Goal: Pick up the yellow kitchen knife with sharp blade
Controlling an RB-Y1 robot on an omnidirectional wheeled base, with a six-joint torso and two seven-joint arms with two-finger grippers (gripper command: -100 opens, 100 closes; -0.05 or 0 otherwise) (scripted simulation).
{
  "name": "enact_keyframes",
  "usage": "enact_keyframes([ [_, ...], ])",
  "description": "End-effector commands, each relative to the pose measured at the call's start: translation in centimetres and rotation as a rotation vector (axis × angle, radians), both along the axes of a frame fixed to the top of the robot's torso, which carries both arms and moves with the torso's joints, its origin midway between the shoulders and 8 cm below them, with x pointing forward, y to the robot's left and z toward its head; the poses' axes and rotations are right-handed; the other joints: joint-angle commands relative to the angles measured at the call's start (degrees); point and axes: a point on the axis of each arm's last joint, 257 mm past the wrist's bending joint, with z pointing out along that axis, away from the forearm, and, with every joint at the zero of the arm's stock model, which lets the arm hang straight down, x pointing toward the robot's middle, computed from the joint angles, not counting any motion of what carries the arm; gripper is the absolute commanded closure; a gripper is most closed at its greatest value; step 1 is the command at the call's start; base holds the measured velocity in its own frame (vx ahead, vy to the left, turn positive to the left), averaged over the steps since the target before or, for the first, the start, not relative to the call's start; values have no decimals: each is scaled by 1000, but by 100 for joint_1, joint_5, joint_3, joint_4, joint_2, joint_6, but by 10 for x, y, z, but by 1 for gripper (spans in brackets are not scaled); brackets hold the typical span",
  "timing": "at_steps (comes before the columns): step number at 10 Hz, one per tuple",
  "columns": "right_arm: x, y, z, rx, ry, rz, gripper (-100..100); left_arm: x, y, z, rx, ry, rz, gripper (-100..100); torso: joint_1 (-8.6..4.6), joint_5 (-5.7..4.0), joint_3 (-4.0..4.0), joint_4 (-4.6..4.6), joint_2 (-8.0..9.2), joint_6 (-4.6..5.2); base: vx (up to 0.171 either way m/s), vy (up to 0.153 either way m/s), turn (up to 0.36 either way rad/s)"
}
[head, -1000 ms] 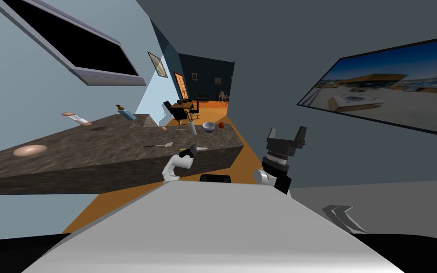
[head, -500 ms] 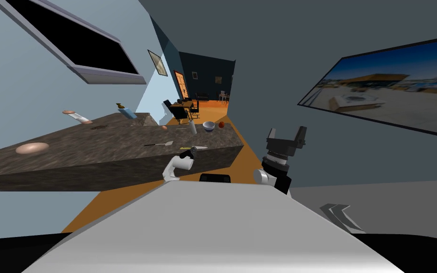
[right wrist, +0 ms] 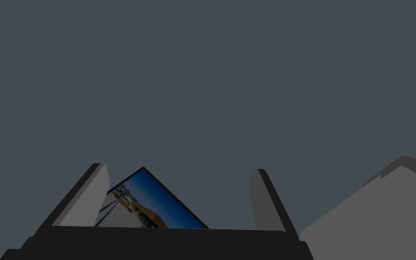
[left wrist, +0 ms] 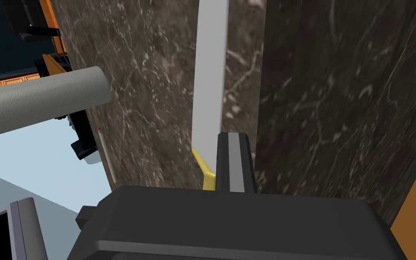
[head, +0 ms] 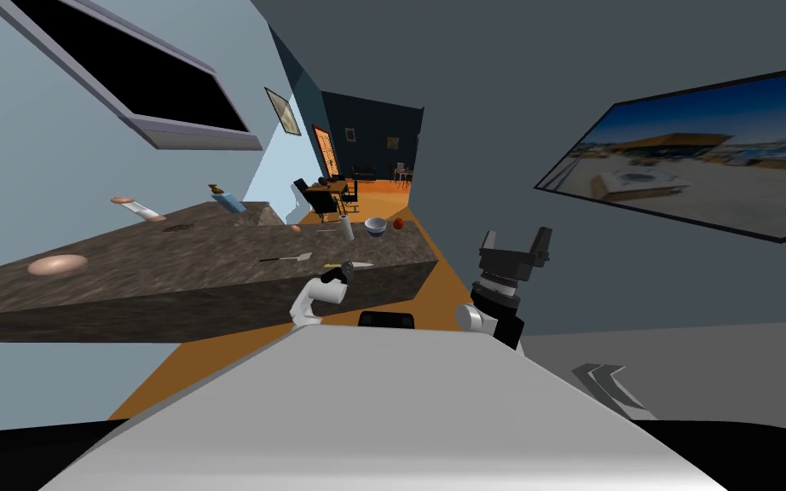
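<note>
The knife [head: 350,266] lies flat on the dark marbled counter [head: 170,264], close to its front edge and toward the end where the other small things are. In the left wrist view its grey blade [left wrist: 209,81] runs along the counter [left wrist: 338,90] just inside that front edge and parallel to it. The yellow handle [left wrist: 204,169] points back at the hand and passes out of sight under the gripper's dark body.

The left gripper [head: 347,270] sits low over the handle end of the knife. Up close, the left gripper [left wrist: 234,135] is narrow: its two fingers are drawn together into one slim bar with no gap between them. The yellow handle touches the side of that bar. Whether any part of the handle is pinched between the fingers I cannot tell.

Further in from the front edge a pale paper roll [left wrist: 40,101] stands, and a thin stick [left wrist: 105,153] with a red tip lies beside it, near the back edge. Toward the counter's far end are a bowl [head: 375,227] and a red fruit [head: 398,225]. A spatula [head: 285,259] lies nearer the middle.

The right gripper [head: 515,243] is held up off to the right, away from the counter, and the right gripper [right wrist: 179,168] has its fingers wide apart and empty
</note>
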Motion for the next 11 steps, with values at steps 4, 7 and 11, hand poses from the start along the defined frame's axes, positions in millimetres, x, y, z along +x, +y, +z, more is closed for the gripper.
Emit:
enact_keyframes([
  [4, 0, 0, 0, 0, 0, 0, 0, 7, 4, 11, 16, -18, -13, -100, -3, 0, -1, 0, -2, 0, -23, -8, -31],
  [7, 0, 0, 0, 0, 0, 0, 0, 17, 14, 17, 35, -22, -32, -100, -31, -7, 21, 8, 37, 2, -106, -80, -112],
  [11, 0, 0, 0, 0, 0, 0, 0, 31, 34, 22, 61, -4, -55, -100, -32, -7, 24, 9, 41, 3, -112, -88, -155],
])
